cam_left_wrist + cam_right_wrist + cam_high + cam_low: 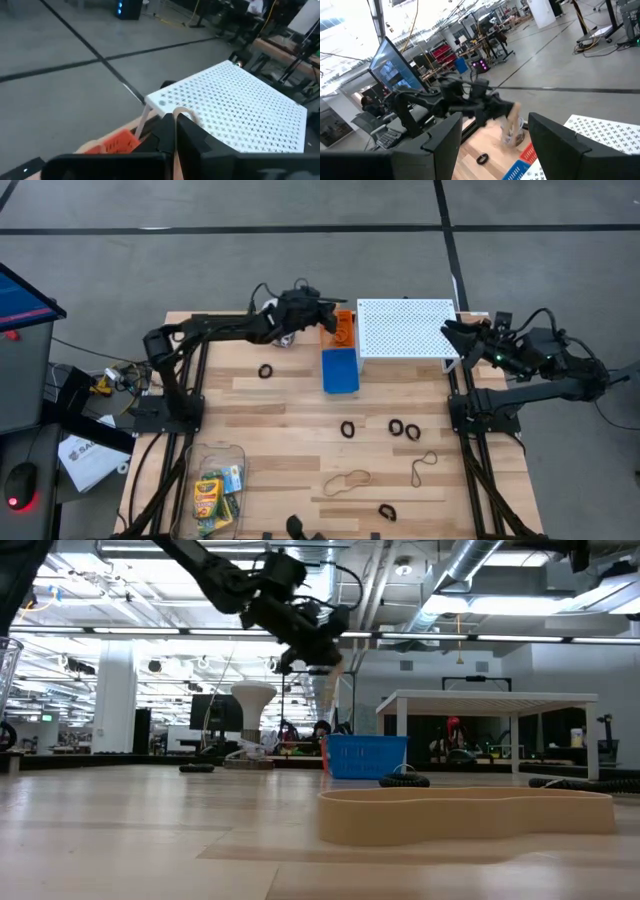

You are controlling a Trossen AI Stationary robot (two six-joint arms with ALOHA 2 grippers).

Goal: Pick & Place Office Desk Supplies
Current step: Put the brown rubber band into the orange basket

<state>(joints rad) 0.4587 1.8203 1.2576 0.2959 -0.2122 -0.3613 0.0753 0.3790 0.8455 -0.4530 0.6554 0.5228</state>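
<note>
The left gripper [333, 313] hangs high over the far edge of the wooden table [290, 430], its fingers pinched together on a thin tan rubber-band loop [184, 114] that arches up between their tips; directly beneath it sits the small orange perforated bin [343, 330], with the blue perforated bin [340, 370] just nearer the table's middle, so the band looks carried there to be dropped in, a judgement only; just beyond the gripper on its far side stands the white perforated shelf [405, 328]; the right gripper [452, 332] waits past that shelf's other end, its fingers spread apart and holding nothing, kept clear so the left arm has the bins to itself

Well back from the left gripper, toward the table's near edge, the remaining supplies lie where they can be taken one at a time: a large tan rubber-band loop [345, 480] and a smaller thin one [424, 466] flat on the wood, several small black ring-like clips [404, 427] scattered between them and the bins, another black clip [266, 370] off to the left arm's side; two yellow-and-green crayon boxes [212, 500] rest inside a clear plastic container [232, 452] at the near corner on the left arm's side, not yet sorted
</note>
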